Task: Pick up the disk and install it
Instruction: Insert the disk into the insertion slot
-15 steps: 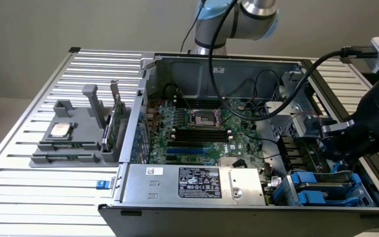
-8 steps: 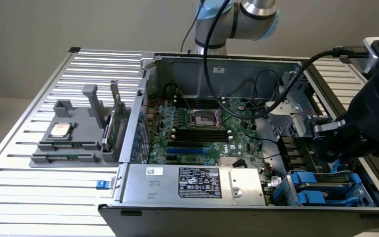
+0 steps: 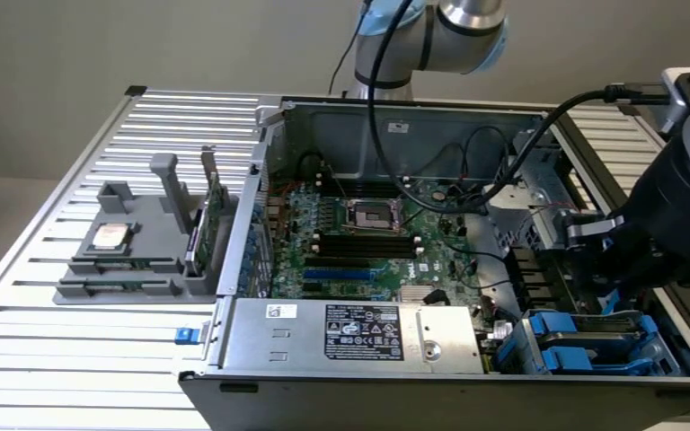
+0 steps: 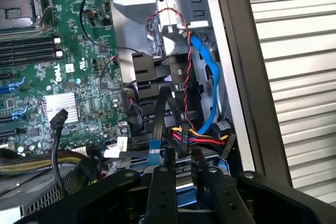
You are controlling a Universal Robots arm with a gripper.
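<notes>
Where the computer case [image 3: 441, 400] comes to its near corner at the exterior view's right, the disk [image 3: 591, 346] sits in the drive bay, just beneath the gripper [image 4: 182, 157]. Whether the gripper clasps it, I cannot tell.

You see: bench [image 3: 57, 359], ribbed metal; case [image 3: 345, 135], matt sheet metal; disk [image 4: 181, 192] frame, smooth blue plastic; end effector [image 4: 182, 157], matt black.

The disk [image 3: 595, 347] is a grey drive clipped in a bright blue plastic carrier frame. It sits low inside the open computer case [image 3: 381, 400], at the near corner on the exterior view's right. The wrist view shows a sliver of its blue frame [image 4: 185, 191].
</notes>
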